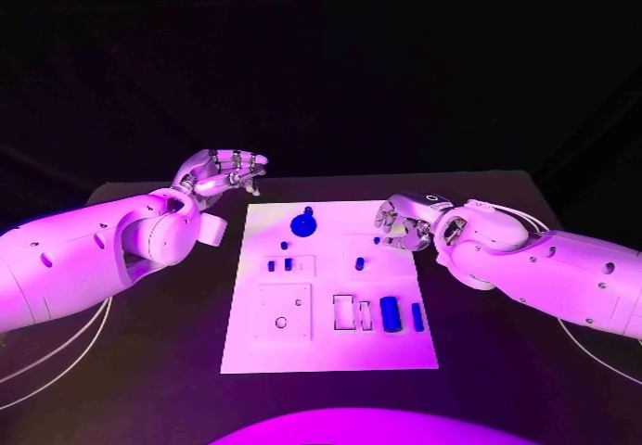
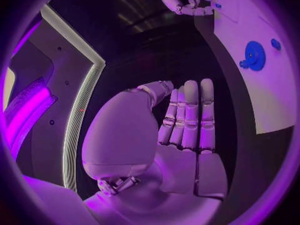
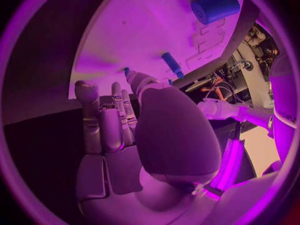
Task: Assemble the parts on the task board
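The white task board [image 1: 335,324] lies in the middle of the table. On its far part sits a blue gear-like part [image 1: 303,223] [image 2: 253,55]. Small blue pegs [image 1: 278,265] [image 1: 359,263] stand near the middle, and a blue cylinder [image 1: 390,312] [image 3: 215,7] and a thin blue bar [image 1: 417,317] lie nearer me on the right. My left hand [image 1: 221,173] [image 2: 181,130] hovers off the board's far left corner, fingers partly bent, holding nothing. My right hand [image 1: 402,225] [image 3: 119,130] hangs over the board's far right edge and holds nothing.
Recessed white slots [image 1: 284,311] mark the middle of the board's near part. The black table [image 1: 508,371] surrounds the board on all sides. Thin cables [image 1: 54,366] trail from the left arm over the table's near left.
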Controlling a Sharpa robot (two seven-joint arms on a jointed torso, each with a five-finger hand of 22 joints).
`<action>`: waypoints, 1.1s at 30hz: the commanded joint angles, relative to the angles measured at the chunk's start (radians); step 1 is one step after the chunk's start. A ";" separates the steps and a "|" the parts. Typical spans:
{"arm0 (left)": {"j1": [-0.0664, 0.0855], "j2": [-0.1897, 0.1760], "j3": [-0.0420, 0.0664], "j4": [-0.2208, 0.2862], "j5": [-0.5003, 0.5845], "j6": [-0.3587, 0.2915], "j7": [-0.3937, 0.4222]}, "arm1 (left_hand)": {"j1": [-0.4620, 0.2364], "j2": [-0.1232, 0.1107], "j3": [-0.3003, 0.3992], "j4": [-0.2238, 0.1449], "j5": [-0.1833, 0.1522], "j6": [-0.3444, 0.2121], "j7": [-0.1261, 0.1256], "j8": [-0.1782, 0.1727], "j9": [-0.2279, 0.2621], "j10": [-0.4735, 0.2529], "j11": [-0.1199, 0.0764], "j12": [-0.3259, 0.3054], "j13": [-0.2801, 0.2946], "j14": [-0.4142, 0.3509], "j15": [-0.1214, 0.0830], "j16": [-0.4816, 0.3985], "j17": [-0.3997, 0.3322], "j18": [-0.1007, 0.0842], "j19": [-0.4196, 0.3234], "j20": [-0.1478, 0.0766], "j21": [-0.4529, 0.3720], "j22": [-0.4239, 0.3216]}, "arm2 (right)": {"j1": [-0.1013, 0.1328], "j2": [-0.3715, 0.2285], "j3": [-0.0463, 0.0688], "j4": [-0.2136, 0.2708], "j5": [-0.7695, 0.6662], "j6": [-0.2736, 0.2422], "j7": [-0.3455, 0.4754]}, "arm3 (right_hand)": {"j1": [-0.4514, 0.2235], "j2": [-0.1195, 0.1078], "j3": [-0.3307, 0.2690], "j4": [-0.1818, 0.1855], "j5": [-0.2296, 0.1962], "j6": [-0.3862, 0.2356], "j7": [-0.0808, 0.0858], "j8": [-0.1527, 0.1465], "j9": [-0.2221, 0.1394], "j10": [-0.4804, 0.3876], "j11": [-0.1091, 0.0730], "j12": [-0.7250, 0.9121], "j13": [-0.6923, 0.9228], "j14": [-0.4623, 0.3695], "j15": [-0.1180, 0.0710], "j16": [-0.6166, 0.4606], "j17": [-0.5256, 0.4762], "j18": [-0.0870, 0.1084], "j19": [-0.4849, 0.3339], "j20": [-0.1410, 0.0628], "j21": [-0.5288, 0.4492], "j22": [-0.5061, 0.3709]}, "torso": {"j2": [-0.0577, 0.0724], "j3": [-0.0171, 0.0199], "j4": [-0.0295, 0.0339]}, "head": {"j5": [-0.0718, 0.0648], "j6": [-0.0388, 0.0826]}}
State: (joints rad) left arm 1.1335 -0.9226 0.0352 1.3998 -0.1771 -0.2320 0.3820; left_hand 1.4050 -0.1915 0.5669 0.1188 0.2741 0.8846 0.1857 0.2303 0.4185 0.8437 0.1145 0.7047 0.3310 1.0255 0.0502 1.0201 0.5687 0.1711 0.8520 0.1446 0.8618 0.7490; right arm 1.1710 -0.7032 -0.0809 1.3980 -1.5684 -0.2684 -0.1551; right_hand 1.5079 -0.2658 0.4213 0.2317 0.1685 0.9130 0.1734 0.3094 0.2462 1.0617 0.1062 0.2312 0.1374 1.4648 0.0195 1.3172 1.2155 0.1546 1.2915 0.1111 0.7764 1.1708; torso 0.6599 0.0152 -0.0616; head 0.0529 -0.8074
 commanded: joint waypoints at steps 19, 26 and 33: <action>0.001 0.005 0.001 0.005 0.030 -0.041 0.066 | 0.008 0.017 -0.007 -0.005 0.003 -0.002 -0.002 0.000 -0.002 0.015 -0.001 0.001 -0.006 -0.001 -0.003 -0.009 -0.004 0.013 -0.001 0.004 -0.007 -0.005 | -0.011 0.056 -0.020 -0.052 -0.006 0.053 -0.027 | -0.028 0.030 0.078 -0.024 -0.002 0.053 -0.014 0.007 0.005 0.062 -0.015 -0.005 -0.026 0.036 -0.010 0.026 0.022 -0.030 0.042 -0.007 0.092 0.059 | -0.001 0.0010 -0.0028 | 0.004 -0.013; 0.001 0.005 0.001 0.006 0.030 -0.051 0.070 | 0.011 0.018 -0.007 -0.007 0.004 0.000 -0.003 0.001 -0.002 0.019 -0.002 0.002 -0.006 0.001 -0.004 -0.009 -0.005 0.013 0.001 0.004 -0.007 -0.005 | -0.018 0.064 -0.022 -0.057 -0.001 0.062 -0.018 | -0.034 0.040 0.112 -0.042 -0.002 0.065 -0.019 0.011 0.009 0.079 -0.020 -0.006 -0.031 0.039 -0.014 0.036 0.034 -0.033 0.046 -0.011 0.112 0.075 | -0.001 0.0002 -0.0021 | 0.004 -0.016; 0.001 0.005 0.001 0.005 0.029 -0.053 0.064 | 0.014 0.019 -0.008 -0.010 0.004 0.001 -0.003 0.001 -0.002 0.023 -0.003 0.004 -0.007 0.003 -0.006 -0.010 -0.005 0.013 0.003 0.003 -0.007 -0.005 | -0.023 0.066 -0.023 -0.056 -0.007 0.075 -0.021 | -0.045 0.057 0.148 -0.076 -0.003 0.088 -0.028 0.024 0.021 0.108 -0.031 0.001 -0.029 0.043 -0.024 0.052 0.051 -0.037 0.054 -0.016 0.143 0.099 | -0.001 0.0002 -0.0017 | 0.003 -0.019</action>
State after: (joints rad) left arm 1.1336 -0.9193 0.0352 1.4025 -0.1538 -0.2784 0.4306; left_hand 1.4180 -0.1786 0.5613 0.1131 0.2741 0.8847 0.1856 0.2303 0.4176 0.8600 0.1127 0.7047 0.3246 1.0255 0.0502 1.0164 0.5646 0.1702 0.8521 0.1446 0.8579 0.7453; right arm 1.1602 -0.6402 -0.0961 1.3400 -1.5710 -0.2498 -0.1791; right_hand 1.4606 -0.2182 0.5639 0.1582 0.1680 0.9951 0.1449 0.3297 0.2657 1.1648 0.0768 0.2274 0.1051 1.4650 0.0047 1.3656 1.2657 0.1242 1.3397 0.0950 0.9160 1.2675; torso 0.6587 0.0158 -0.0636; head 0.0556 -0.8245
